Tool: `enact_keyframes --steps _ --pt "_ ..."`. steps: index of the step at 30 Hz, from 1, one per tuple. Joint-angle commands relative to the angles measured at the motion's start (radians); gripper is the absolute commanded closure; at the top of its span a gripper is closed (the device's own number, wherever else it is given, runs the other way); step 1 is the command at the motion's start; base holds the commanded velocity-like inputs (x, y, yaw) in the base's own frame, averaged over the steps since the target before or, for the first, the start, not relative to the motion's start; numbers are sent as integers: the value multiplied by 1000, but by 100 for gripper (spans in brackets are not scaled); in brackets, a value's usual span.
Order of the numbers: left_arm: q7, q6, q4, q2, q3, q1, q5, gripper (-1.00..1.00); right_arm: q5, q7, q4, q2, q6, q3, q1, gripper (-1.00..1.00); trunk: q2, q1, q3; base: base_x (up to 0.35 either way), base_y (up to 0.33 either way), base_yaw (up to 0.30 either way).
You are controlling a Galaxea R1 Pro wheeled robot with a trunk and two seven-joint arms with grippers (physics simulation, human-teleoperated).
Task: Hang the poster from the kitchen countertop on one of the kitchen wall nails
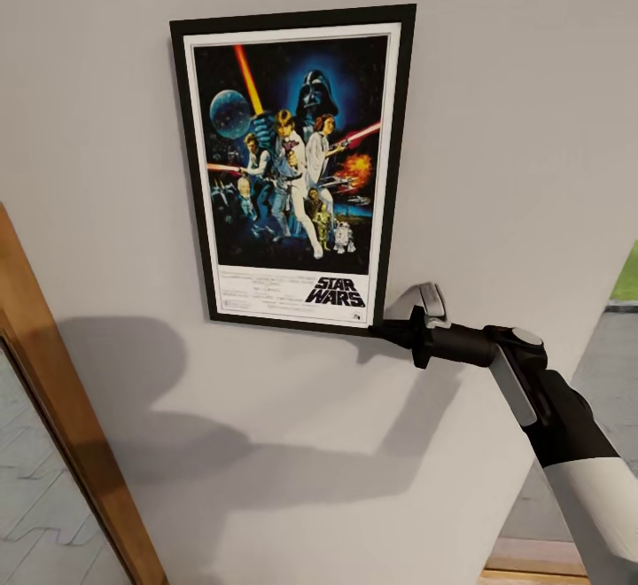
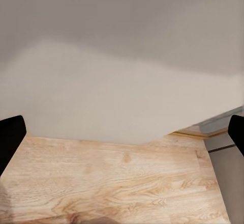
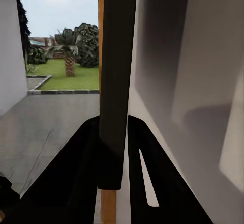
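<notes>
The Star Wars poster (image 1: 292,168) stands upright and flat against the pale grey wall (image 1: 514,124), slightly tilted. My right gripper (image 1: 390,330) is shut on its bottom right corner, the arm reaching in from the lower right. In the right wrist view the poster's black frame edge (image 3: 118,81) runs between the two dark fingers (image 3: 81,173). My left gripper (image 2: 122,135) is open, with nothing between its fingertips (image 2: 10,137), and points down at the wooden floor (image 2: 117,183) by the wall's foot. The wall nail is hidden and the kitchen countertop is out of view.
A wooden door or window frame (image 1: 62,408) runs along the left of the wall. To the right of the wall an opening shows paving and green grass (image 1: 627,275). A garden with a palm (image 3: 66,51) lies beyond.
</notes>
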Motion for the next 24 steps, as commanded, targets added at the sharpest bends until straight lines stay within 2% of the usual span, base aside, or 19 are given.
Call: enact_keyframes --steps 1,22,23,24 --pt "0 -5 -1 0 -8 0 7 -100 -8 0 0 -1 11 2 0 100 -1 0 0 0 0 0" --pt "0 -5 -1 1 -9 0 7 -100 -8 0 0 -1 10 2 0 100 -1 0 0 17 0 0" --pt "0 -5 -1 2 -8 0 6 -100 -29 72 -12 -4 -2 46 0 -100 -1 0 0 167 0 0" --pt "0 -5 -1 2 -9 0 6 -100 -24 67 -10 -1 3 62 0 -100 -1 0 0 107 0 0"
